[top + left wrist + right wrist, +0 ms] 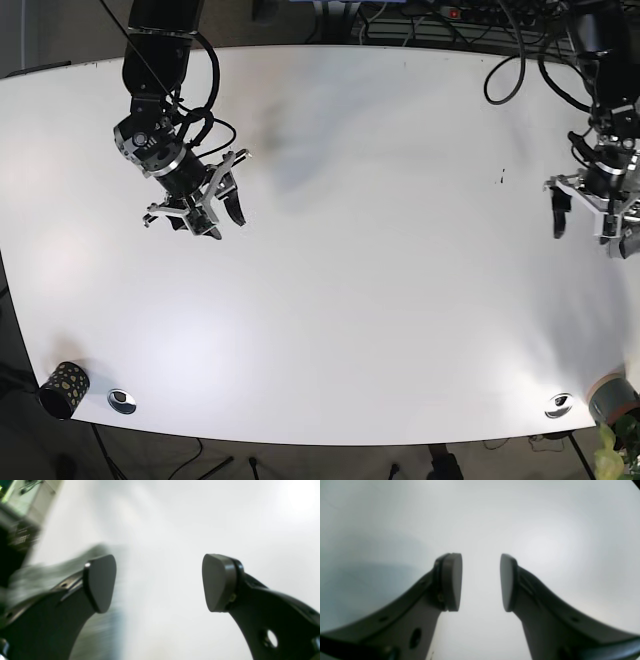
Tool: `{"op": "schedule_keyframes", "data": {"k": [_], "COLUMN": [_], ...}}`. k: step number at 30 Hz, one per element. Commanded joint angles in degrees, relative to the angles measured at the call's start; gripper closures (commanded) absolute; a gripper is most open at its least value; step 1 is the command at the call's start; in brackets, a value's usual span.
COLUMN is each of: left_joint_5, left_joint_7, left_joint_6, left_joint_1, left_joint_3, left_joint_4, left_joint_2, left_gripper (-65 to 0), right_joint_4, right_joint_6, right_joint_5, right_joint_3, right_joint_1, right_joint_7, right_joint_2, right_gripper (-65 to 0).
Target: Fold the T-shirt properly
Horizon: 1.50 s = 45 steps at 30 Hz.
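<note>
At the left edge of the base view a dark patterned cup point(62, 389) stands on the near-left corner of the white table point(380, 280), and a small round metal fitting point(121, 400) sits just beside it. Further up, the right gripper point(222, 206) hangs over the bare tabletop on its black arm, which comes down from the far-left edge, and casts a soft grey shadow to its right. In the right wrist view, the right gripper point(481, 582) has its two flat pads apart with a clear gap between them; nothing lies between them, and only plain white surface shows below.

The middle of the table is plain white, apart from a tiny dark speck toward the right.

On the right side of the base view, the left gripper point(590, 215) hangs near the table's right edge, below a tangle of black cables point(520, 50). In the left wrist view the left gripper point(159, 582) is spread wide, its pads well apart and holding nothing. Behind its left finger that view shows the grey T-shirt, blurred. Near the right corner a second round fitting point(558, 405) and a grey cup point(610, 397) sit by some green leaves point(612, 452).

The T-shirt is visible in the left wrist view.
</note>
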Motion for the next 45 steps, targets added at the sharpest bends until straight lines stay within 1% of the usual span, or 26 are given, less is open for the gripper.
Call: {"op": "schedule_keyframes", "data": {"k": [1,3,6,8,9,11,13,14,17,18,21,27,31,34,41,45], "left_joint_5": [-0.6,-0.6,-0.6,-0.6,-0.6,-0.6,-0.6,-0.6,-0.6,-0.6,-0.6,-0.6,-0.6,-0.8,-1.1,-0.6], "left_joint_7": [-3.8,-4.8,-5.2,-5.3,-5.3,-5.3,-5.3,-5.3,-5.3,-5.3,-5.3,-5.2,-5.2,-5.2,-5.2,-5.0], "left_joint_6": [2.3,3.8,6.1,7.1,7.6,8.4,8.6,8.7,8.7,9.1,9.3,9.3,9.3,9.3,9.3,9.4], "left_joint_1": [0.7,1.5,2.2,4.4,5.2,7.1,8.8,10.2,15.1,16.8,20.7,30.8,38.9,42.9,53.6,57.4], "left_joint_3": [1.0,3.2,6.7,7.9,8.1,9.2,10.1,10.1,10.1,10.1,10.1,10.1,10.2,10.1,10.0,10.0], "left_joint_4": [2.8,4.4,8.0,10.8,12.1,15.0,16.9,18.1,21.9,22.9,25.1,31.5,34.8,35.6,37.2,37.1], "left_joint_2": [0.1,1.2,4.5,6.5,7.2,8.8,9.9,10.4,12.6,13.3,14.6,16.8,19.2,20.5,23.2,24.5], "left_gripper": [-49.9,-49.9,-49.9,-49.9,-49.9,-49.9,-49.9,-49.9,-49.9,-49.9,-49.9,-49.9,-49.9,-49.9,-49.7,-49.7], "right_joint_4": [-1.2,-2.8,-5.0,-6.4,-6.9,-7.4,-7.5,-7.4,-6.4,-5.8,-4.2,-0.6,2.4,5.2,9.4,10.4], "right_joint_6": [-1.11,-4.10,-9.37,-12.80,-13.94,-15.26,-15.26,-15.26,-15.17,-15.17,-15.17,-15.09,-15.09,-15.09,-15.09,-15.09], "right_joint_5": [-0.1,0.0,0.2,0.4,0.4,0.5,1.0,2.0,7.1,9.2,12.4,14.2,16.7,18.6,19.4,19.4], "right_joint_3": [1.1,1.6,2.5,2.8,2.8,3.5,4.7,5.2,6.9,7.4,6.8,6.6,6.6,6.6,6.8,6.4], "right_joint_1": [0.7,0.0,-1.9,-3.7,-4.4,-6.1,-7.9,-8.8,-13.4,-15.1,-19.2,-27.2,-33.7,-37.8,-48.8,-54.5], "right_joint_7": [5.4,8.9,15.7,19.7,20.7,22.6,23.5,23.7,23.8,23.8,23.8,23.8,23.8,23.5,23.5,23.5], "right_joint_2": [0.5,0.9,3.5,4.5,4.9,5.5,5.6,5.6,6.3,7.0,8.3,8.3,8.5,8.5,8.5,8.2], "right_gripper": [-23.1,-23.1,-23.1,-23.1,-23.1,-23.1,-23.1,-23.1,-23.1,-23.3,-23.5,-23.3,-23.3,-23.3,-23.3,-23.3]}}
